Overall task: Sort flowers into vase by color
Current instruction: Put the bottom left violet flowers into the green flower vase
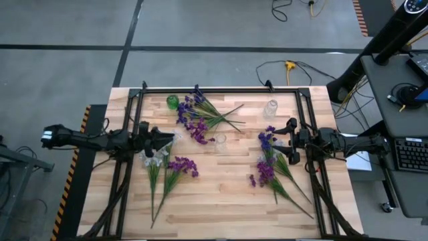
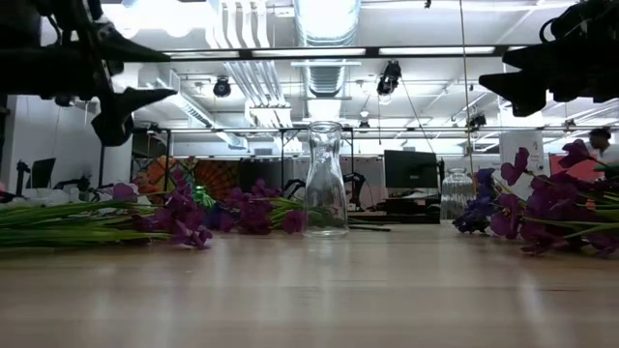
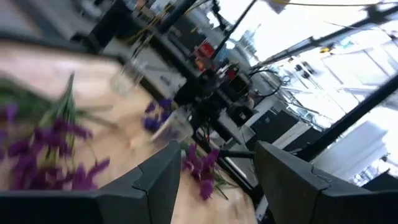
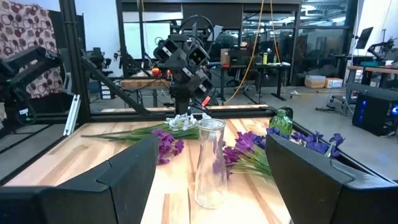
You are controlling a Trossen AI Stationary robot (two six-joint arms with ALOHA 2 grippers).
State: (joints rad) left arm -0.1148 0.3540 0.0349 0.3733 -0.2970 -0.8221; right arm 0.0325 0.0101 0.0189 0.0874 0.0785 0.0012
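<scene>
- Clear glass vase (image 1: pixel 220 140) standing upright mid-table, empty; serving as landmark for all below.
- Lying flat around it, none yet in any vase: purple flowers (image 1: pixel 194 117) just behind and to its left, a pale-and-magenta bunch (image 1: pixel 167 167) in front-left, a blue and magenta bunch (image 1: pixel 267 161) to its right.
- Standing farther back: green vase (image 1: pixel 172 102) behind-left, second clear vase (image 1: pixel 271 107) behind-right.
- Hovering left of the clear glass vase, above the pale blossoms: left gripper (image 1: pixel 160 139), fingers (image 3: pixel 155 180) spread, holding nothing.
- Hovering right of it, above the blue blossoms: right gripper (image 1: pixel 286 137), fingers (image 4: pixel 134 168) spread wide, also empty.
- Judging risks: pinching several tangled stems at once and dragging mixed colours along; clipping the light, narrow-necked vase with a swinging stem and tipping it; missing thin stems lying flush on wood; both arms converging near the middle and colliding.
</scene>
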